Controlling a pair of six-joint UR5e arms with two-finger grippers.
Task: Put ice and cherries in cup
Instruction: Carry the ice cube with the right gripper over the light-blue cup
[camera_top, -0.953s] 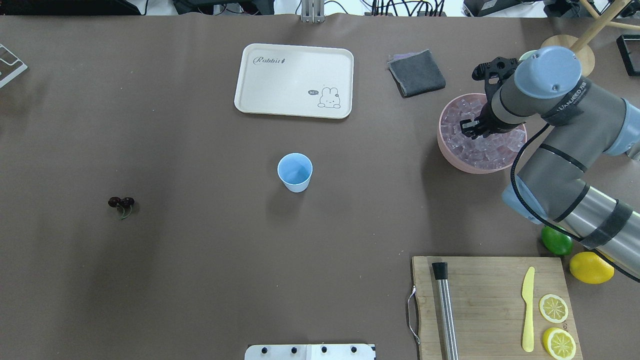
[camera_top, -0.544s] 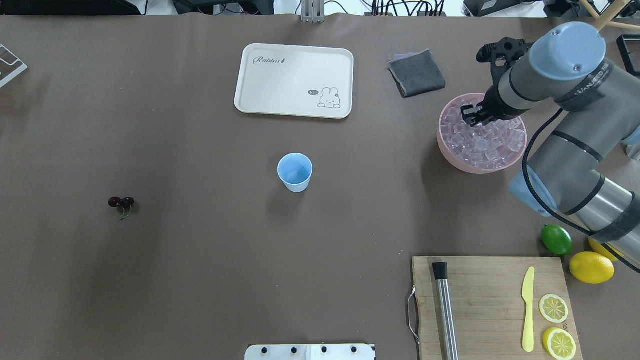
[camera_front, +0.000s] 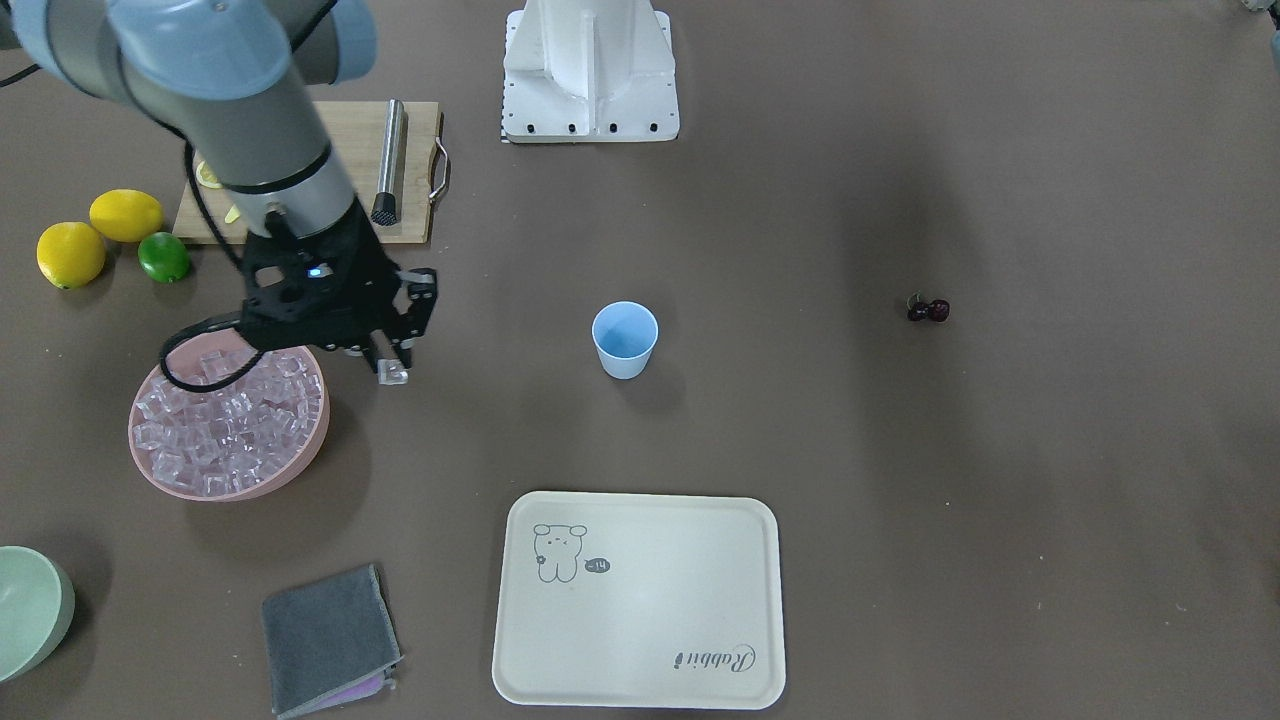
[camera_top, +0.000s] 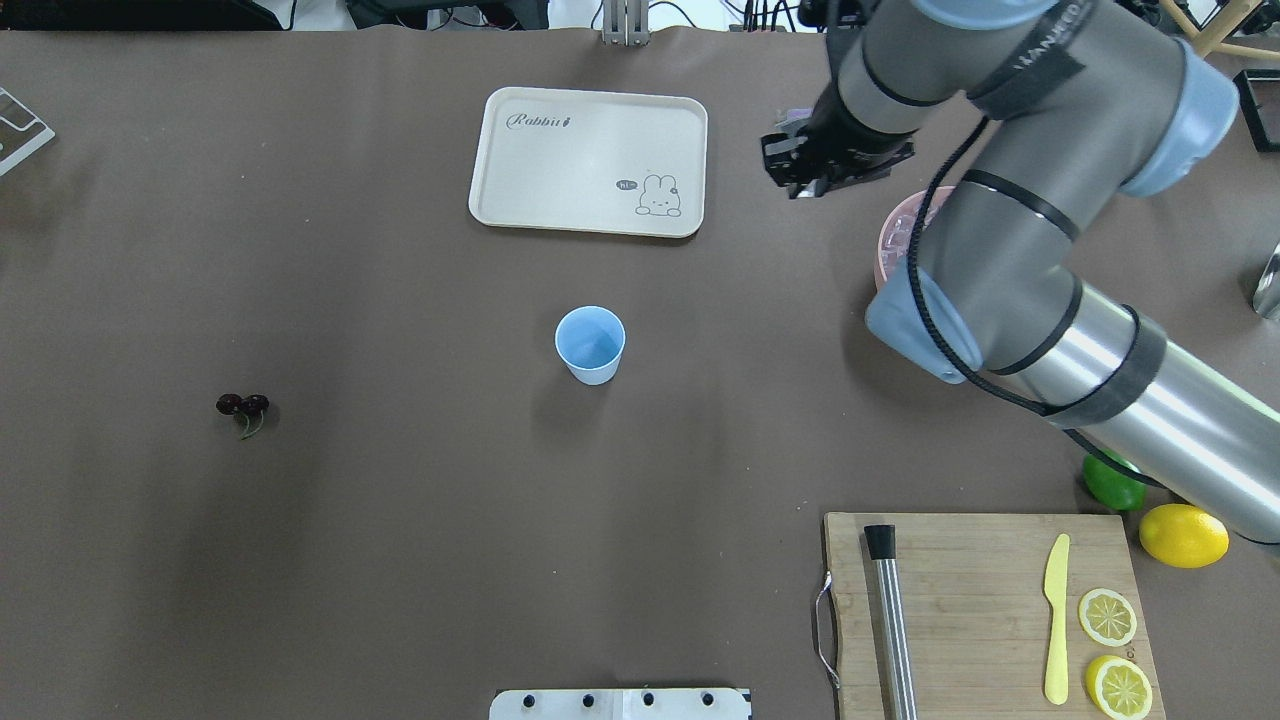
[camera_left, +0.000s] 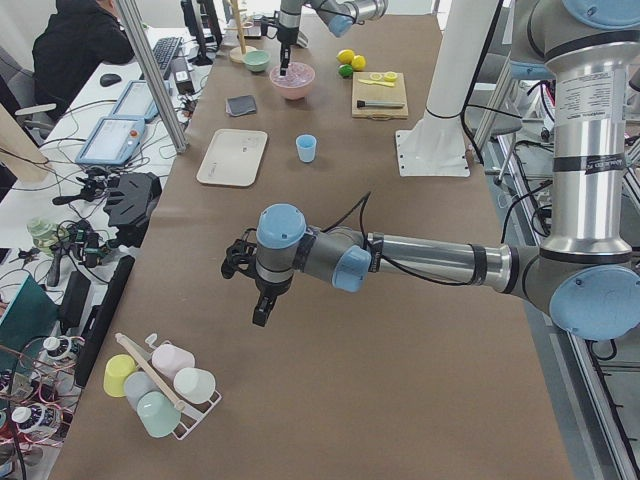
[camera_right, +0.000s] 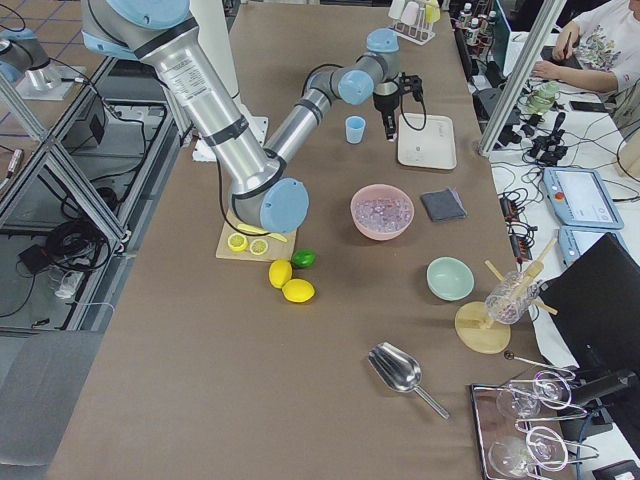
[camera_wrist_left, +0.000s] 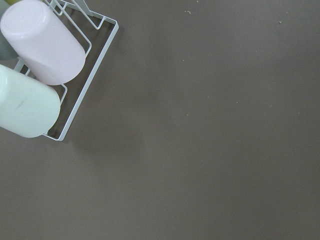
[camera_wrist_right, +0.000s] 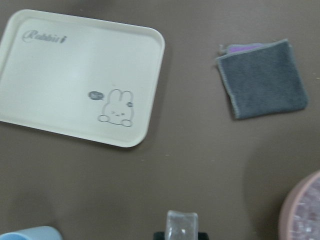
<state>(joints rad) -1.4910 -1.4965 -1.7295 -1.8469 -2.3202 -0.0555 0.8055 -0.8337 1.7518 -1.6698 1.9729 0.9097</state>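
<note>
On the front-facing feed, my right tool (camera_front: 391, 364) was clamped on a single ice cube (camera_front: 393, 375), held clear of the tabletop (camera_front: 800, 450). It hung just past the rim of the pink bowl (camera_front: 230, 494) on the side toward the cup (camera_front: 625, 338), somewhere between the two. The right wrist camera showed the same clear cube pinched between the fingertips at the bottom of its picture. The rest of the ice (camera_front: 225, 425) lay heaped in the bowl. The cup stood upright near the middle of the tabletop, with the tray (camera_front: 640, 620) beyond it on the operators' side. The cherries (camera_front: 928, 310) lay well apart from the cup on the robot's left half. I saw my left tool (camera_left: 260, 315) only in the side view, hovering over bare tabletop, and could not tell how its jaws stood.
</note>
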